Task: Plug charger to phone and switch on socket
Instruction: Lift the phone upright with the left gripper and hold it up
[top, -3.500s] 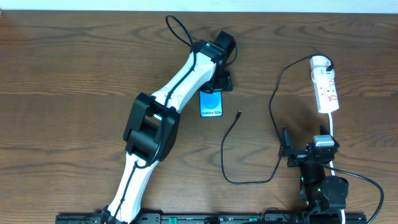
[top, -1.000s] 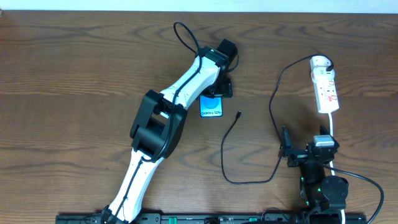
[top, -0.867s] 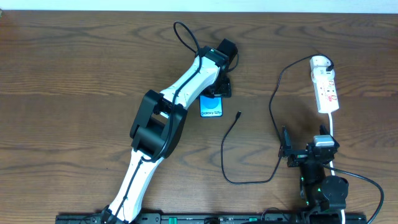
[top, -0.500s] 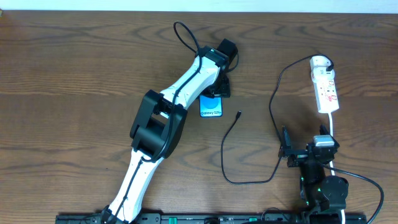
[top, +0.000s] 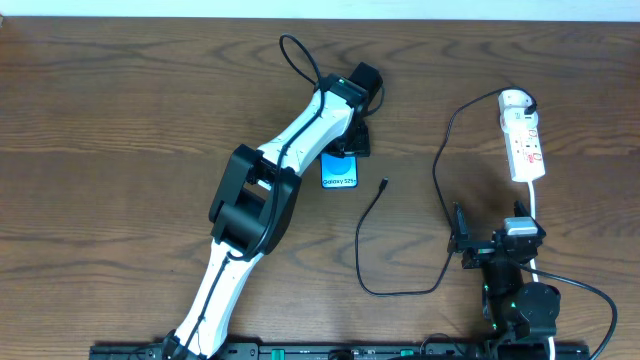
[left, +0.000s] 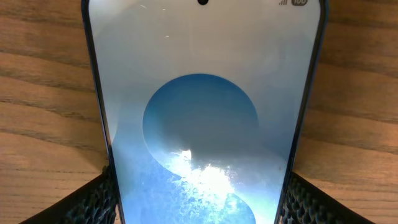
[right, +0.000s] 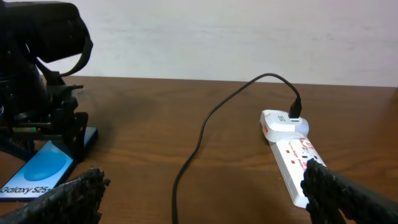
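Left gripper (top: 352, 140) grasps the phone (top: 340, 172); right gripper (top: 461, 238) is released and holds nothing.

Overhead view: the phone lies flat on the wooden table (top: 120, 120), just to the 12 o'clock side of centre, screen up. The left wrist view shows both textured fingers (left: 99, 200) against its long edges. The charger (top: 358, 255) cable runs from a white adapter (top: 515, 100) in the 12 o'clock end of the socket (top: 524, 138), loops toward 6 o'clock, and ends in a plug tip (top: 385, 184). This tip lies near the phone at its 4 o'clock, not touching it. The socket lies at 2 o'clock on the table. The right gripper sits at 4 o'clock, jaws spread wide, beside the cable.
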